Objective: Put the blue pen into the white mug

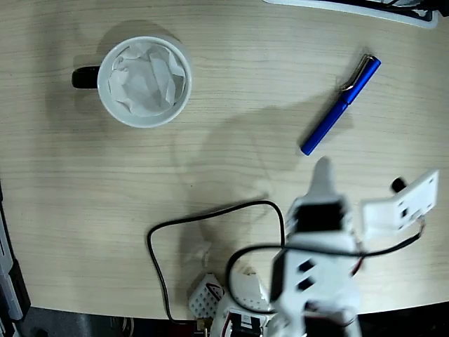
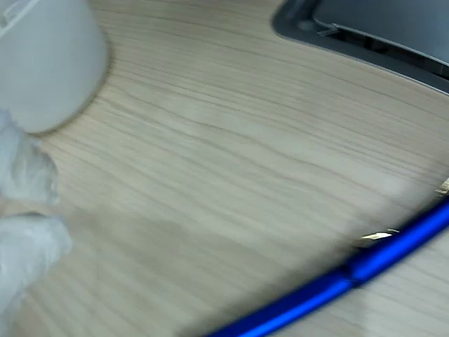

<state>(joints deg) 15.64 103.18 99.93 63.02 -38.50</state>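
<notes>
From the fixed view above, the blue pen lies slantwise on the pale wood-grain table, toward the upper right, its silver clip near the upper end. Its lower tip sits near the white gripper, which points up from the arm at the bottom edge; the two are close but apart, with bare table between them. Only one pointed white finger shows clearly, so I cannot tell whether the jaws stand apart or together. The white mug stands well apart at the upper left, round and smooth, its black handle pointing left and crumpled white paper filling the inside. A black cable loops across the table in front of the arm's base.

In the wrist view, everything is blurred. The pen runs as a glossy blue streak from the bottom centre up to the right edge, with a glint of its clip above it. Blurred whitish gripper parts fill the left side; their state stays unclear. A dark grey rimmed object lies at the top right.
</notes>
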